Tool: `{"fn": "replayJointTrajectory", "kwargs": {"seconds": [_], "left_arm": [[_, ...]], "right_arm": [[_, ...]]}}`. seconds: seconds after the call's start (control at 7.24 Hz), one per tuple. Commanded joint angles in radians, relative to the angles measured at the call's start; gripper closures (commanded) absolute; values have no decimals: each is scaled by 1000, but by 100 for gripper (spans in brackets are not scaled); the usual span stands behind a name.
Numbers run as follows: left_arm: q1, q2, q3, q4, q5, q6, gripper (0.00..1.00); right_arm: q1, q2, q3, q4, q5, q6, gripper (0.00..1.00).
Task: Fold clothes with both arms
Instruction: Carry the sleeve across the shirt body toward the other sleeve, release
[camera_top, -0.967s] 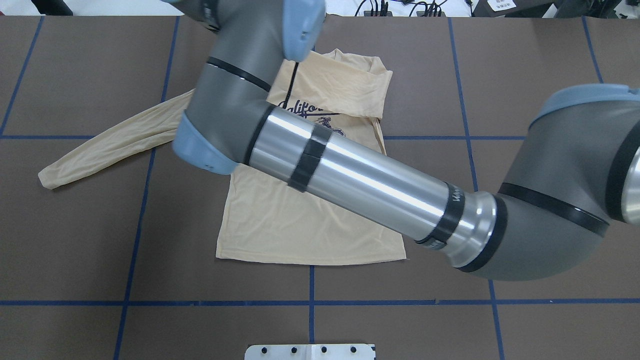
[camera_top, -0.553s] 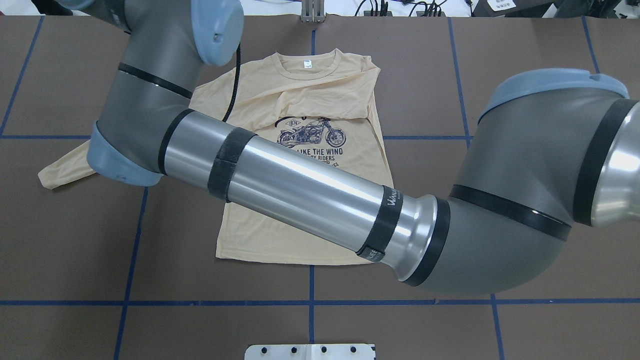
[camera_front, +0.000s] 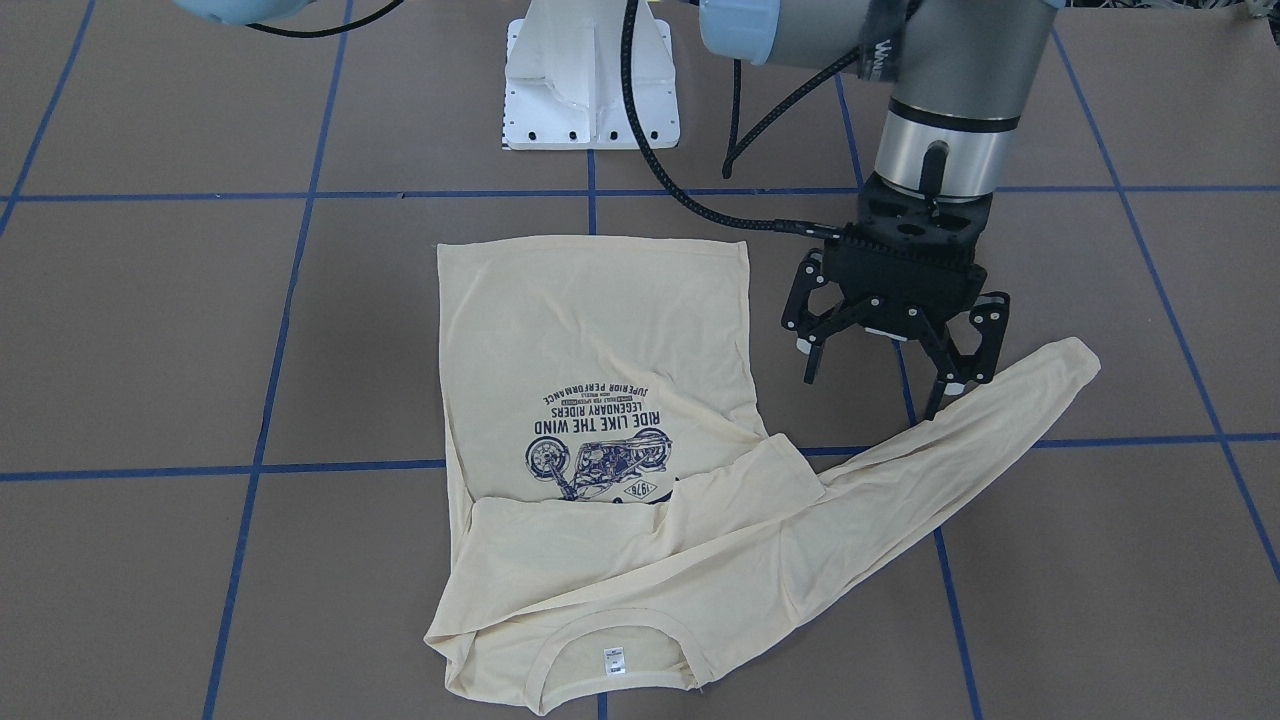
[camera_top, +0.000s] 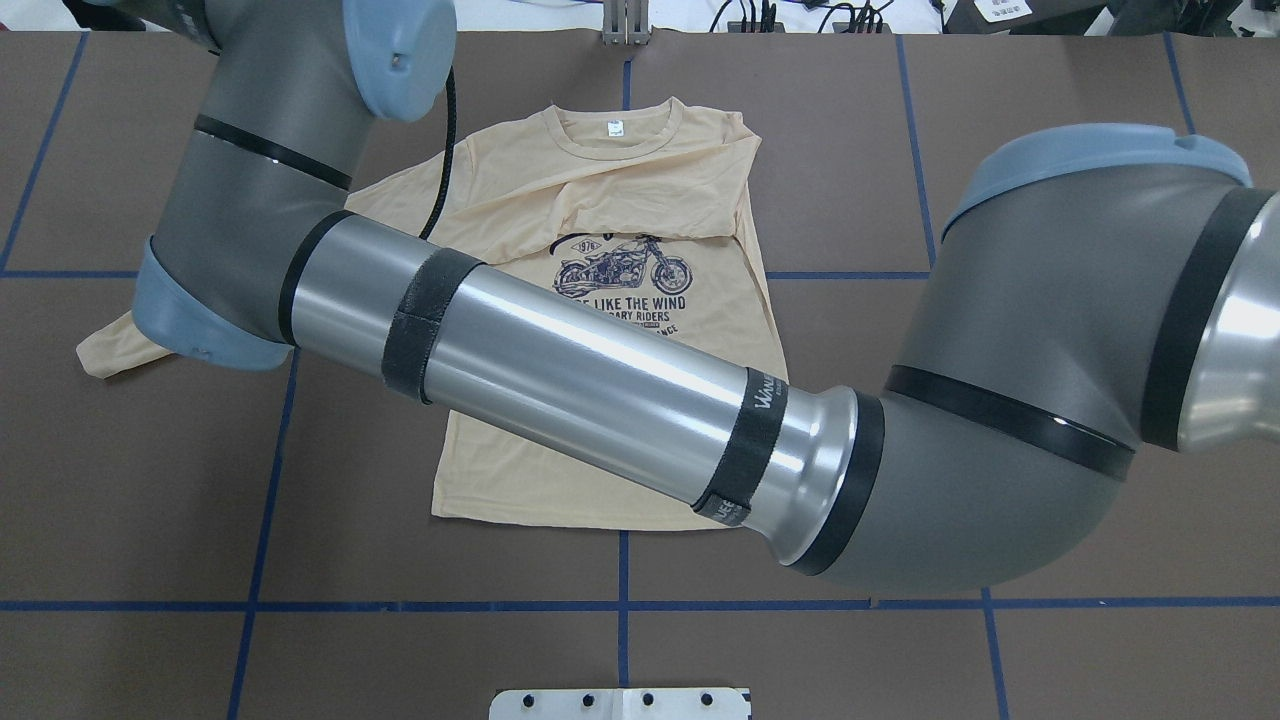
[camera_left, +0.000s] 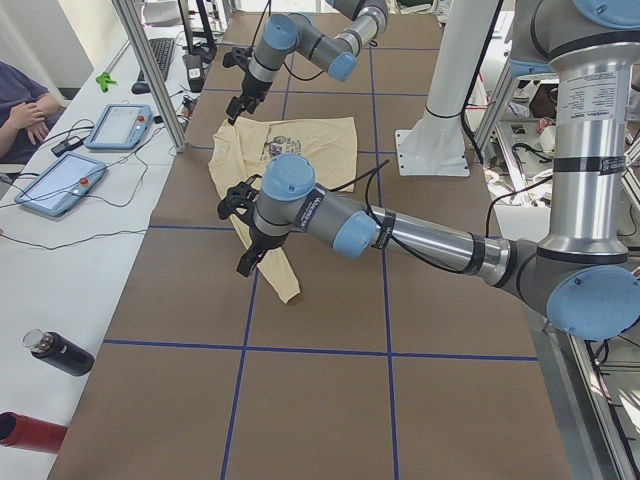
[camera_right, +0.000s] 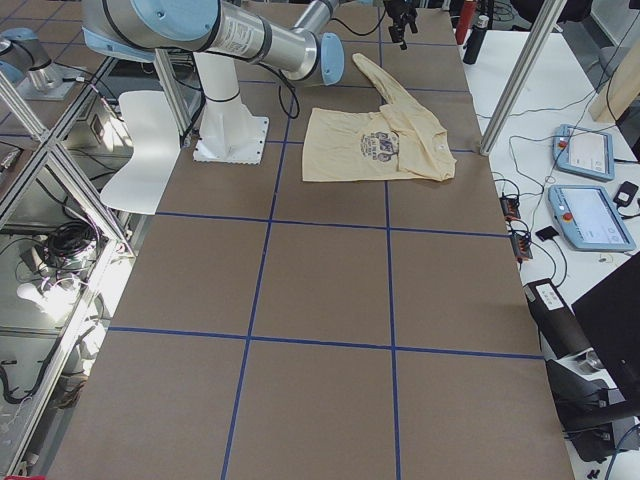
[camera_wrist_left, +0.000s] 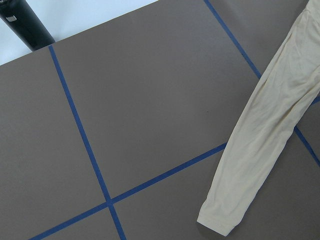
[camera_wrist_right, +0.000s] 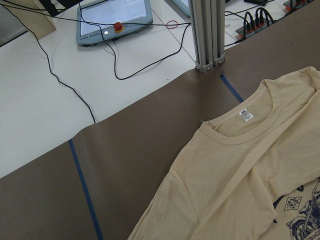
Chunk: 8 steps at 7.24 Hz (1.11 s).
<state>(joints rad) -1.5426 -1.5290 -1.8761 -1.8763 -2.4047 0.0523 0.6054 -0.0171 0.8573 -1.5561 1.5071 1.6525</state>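
Front-facing view: right gripper (camera_front: 870, 393) hangs wide open, empty, just above the outstretched sleeve (camera_front: 960, 440); shirt (camera_front: 600, 330) lies flat beside it. Left gripper: also wide open.

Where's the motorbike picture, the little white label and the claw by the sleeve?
motorbike picture (camera_front: 598, 460): front-facing view, middle of the print
white label (camera_front: 613, 660): front-facing view, middle of the tag
right claw (camera_front: 873, 392): front-facing view, midway between its fingertips
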Motion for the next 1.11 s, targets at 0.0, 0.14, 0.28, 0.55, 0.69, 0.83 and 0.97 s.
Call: {"fn": "replayJointTrajectory", "kwargs": {"seconds": [0.0, 0.14, 0.28, 0.55, 0.69, 0.83, 0.97], "left_arm": [[25, 1, 6, -134, -2, 0, 0], [73, 6, 8, -148, 5, -3, 0], [94, 32, 8, -150, 13, -2, 0], [177, 113, 12, -280, 201, -28, 0], [227, 141, 17, -353, 260, -130, 0], [319, 157, 55, -438, 269, -220, 0], [366, 156, 131, -546, 315, -289, 0]], "right_arm": [[54, -183, 286, -144, 114, -153, 0], [92, -302, 434, -177, 180, -234, 0], [140, -477, 621, -179, 244, -332, 0], [268, -825, 954, -179, 397, -596, 0], [330, -948, 1045, -171, 456, -726, 0], [382, -1081, 1113, -165, 506, -860, 0], [442, -1166, 1153, -165, 553, -954, 0]]}}
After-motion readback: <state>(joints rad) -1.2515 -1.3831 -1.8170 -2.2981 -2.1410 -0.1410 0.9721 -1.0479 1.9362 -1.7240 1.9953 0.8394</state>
